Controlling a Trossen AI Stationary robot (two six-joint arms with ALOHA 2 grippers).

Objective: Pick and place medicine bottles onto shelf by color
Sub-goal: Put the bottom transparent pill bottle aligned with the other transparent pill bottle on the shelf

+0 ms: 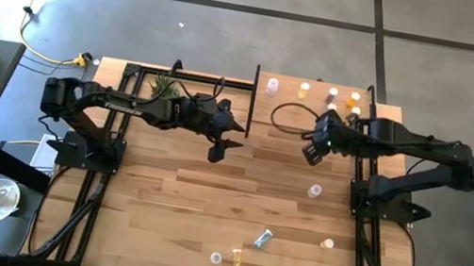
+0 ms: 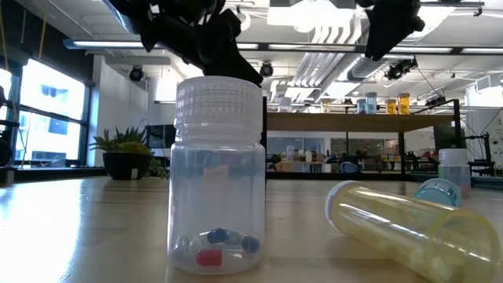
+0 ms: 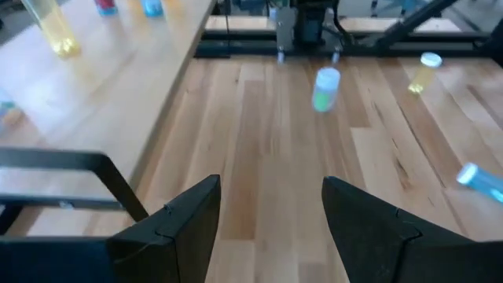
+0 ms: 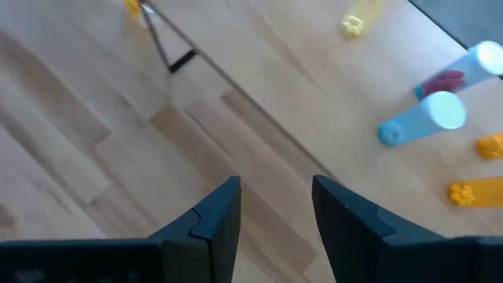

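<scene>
The shelf (image 1: 285, 131), a pale board on a black frame, stands at the table's far right and carries several medicine bottles (image 1: 333, 95) along its far edge. Other medicine bottles stand or lie on the planked tabletop: a clear one (image 1: 314, 191), a yellow one (image 1: 327, 245) and a pale blue one lying down (image 1: 263, 239). My left gripper (image 1: 218, 152) (image 3: 271, 192) hovers open over the table's middle, just left of the shelf. My right gripper (image 1: 313, 155) (image 4: 275, 192) hangs open above the shelf's near edge. Neither has anything between its fingers.
A clear bottle (image 2: 216, 181) with blue and red pills stands near the table's front edge, beside a yellow one lying on its side (image 2: 409, 228). A potted plant (image 1: 166, 88) sits at the far left. A black cable (image 1: 282, 116) loops over the shelf.
</scene>
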